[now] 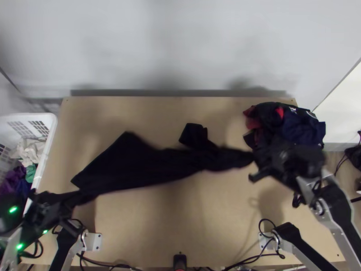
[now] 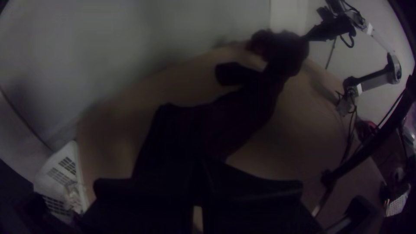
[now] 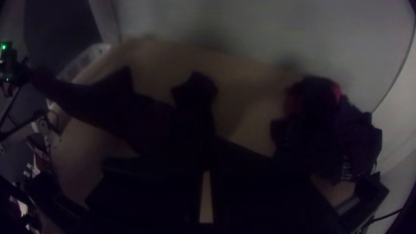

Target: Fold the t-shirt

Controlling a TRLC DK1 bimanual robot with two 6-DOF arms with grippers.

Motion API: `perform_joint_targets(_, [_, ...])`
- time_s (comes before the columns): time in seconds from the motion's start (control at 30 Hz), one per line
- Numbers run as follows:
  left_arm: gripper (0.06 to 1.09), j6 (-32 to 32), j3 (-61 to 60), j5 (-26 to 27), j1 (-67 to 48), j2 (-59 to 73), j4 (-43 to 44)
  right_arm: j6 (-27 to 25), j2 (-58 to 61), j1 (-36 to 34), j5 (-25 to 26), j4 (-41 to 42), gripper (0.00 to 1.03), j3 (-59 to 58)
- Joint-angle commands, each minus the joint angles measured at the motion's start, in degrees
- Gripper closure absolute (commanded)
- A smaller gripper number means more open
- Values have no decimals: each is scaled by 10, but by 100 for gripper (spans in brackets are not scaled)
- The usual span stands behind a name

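Across the light wooden table (image 1: 216, 217), the dark t-shirt (image 1: 153, 167) stretches bunched lengthwise, a short flap jutting toward the far edge; clothes heap (image 1: 300, 128) near its right-hand end. Left gripper (image 1: 85, 196) clenches one end of the shirt, right gripper (image 1: 256, 160) the other.

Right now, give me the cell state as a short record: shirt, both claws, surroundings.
item: dark t-shirt
lie: strung between the claws, broad toward the left claw, bunched narrow toward the right claw, one short flap sticking out on the far side
left_claw: shut on one end of the dark t-shirt
right_claw: shut on the other end
folded: no
surface: light wooden table
right_far_side: clothes pile, dark with red parts
left_side: white basket holding loose cloth
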Motion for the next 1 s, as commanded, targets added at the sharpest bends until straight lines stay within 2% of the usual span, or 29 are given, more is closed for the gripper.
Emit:
perform_joint_targets(0.0, [104, 43, -50, 21, -9, -6, -28, -31, -20, 47, -10, -52, 100, -94])
perform_joint_targets(0.1, [102, 48, -57, 57, -9, 28, -7, -32, 7, 46, -10, -43, 100, -85])
perform_joint_targets(0.13, [95, 50, -60, 59, -9, 36, 2, -32, 11, 44, -9, -32, 100, -83])
perform_joint_targets(0.17, [82, 51, -62, 61, -10, 43, 14, -31, 14, 39, -9, -20, 100, -81])
perform_joint_targets(0.2, [77, 52, -60, 63, -15, 48, 24, -29, 22, 36, -9, -10, 100, -80])
perform_joint_targets(0.23, [62, 51, -55, 65, -23, 53, 31, -30, 37, 37, -9, -6, 100, -79])
perform_joint_targets(0.27, [31, 49, -46, 65, -33, 57, 31, -34, 47, 36, -9, -5, 100, -79])
perform_joint_targets(0.3, [7, 44, -34, 65, -47, 64, 25, -36, 51, 34, -9, -2, 100, -81])
perform_joint_targets(0.43, [10, 62, 58, 33, -66, 91, -45, -39, 51, 26, -9, -2, 100, -79])
perform_joint_targets(0.57, [10, 101, 132, -62, -80, 93, -57, -41, 50, 25, -9, -5, 100, -71])
perform_joint_targets(0.6, [10, 103, 135, -72, -76, 95, -54, -38, 49, 22, -9, -4, 100, -68])
perform_joint_targets(0.7, [10, 70, 101, -65, -56, 107, 3, -21, 46, 8, -10, 12, 100, -66])
perform_joint_targets(0.87, [11, 69, -8, -34, -69, 181, 134, 13, 44, 0, -10, 30, 100, -60])
perform_joint_targets(0.97, [11, 79, -47, -23, -148, 276, 139, 12, 43, -1, -10, 31, 100, -63])
